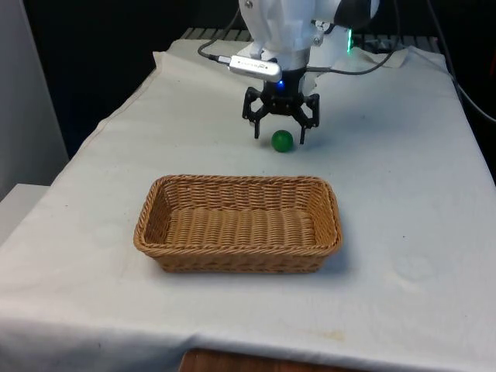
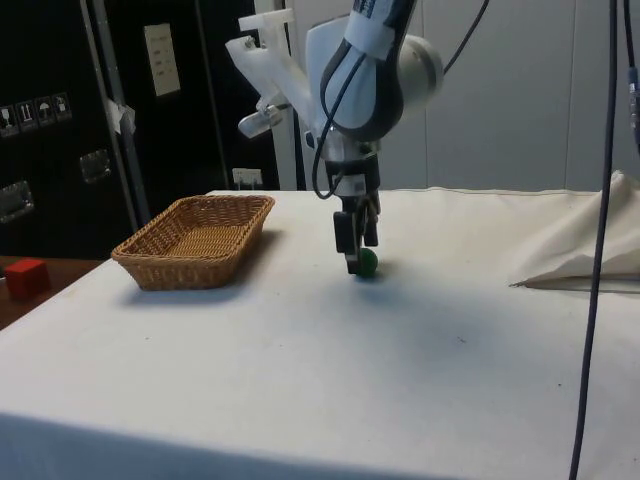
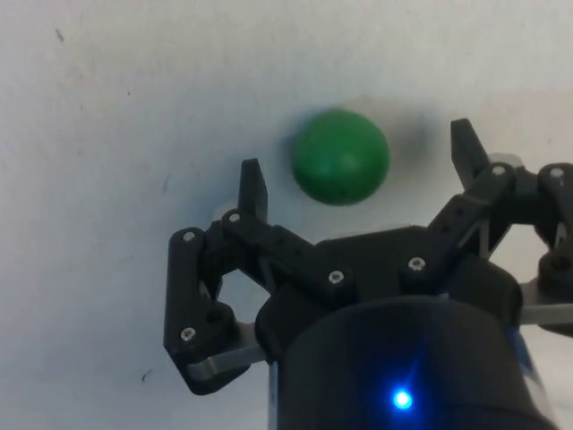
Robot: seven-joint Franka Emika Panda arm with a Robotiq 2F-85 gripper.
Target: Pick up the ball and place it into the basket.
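Hovering over ball (image 1: 282, 141): gripper (image 1: 280, 132) spread.

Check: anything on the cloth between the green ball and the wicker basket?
Nothing. In the front view, bare white cloth runs from the green ball to the wicker basket; the side view agrees. The open gripper stands over the ball.

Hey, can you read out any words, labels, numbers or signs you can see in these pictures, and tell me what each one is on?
No text can be read.
Pale label on the dark cabinet door: print too small to read.
Row of small white symbols on the cabinet: pictograms, no legible words.
Ball, basket, white cloth: no markings.
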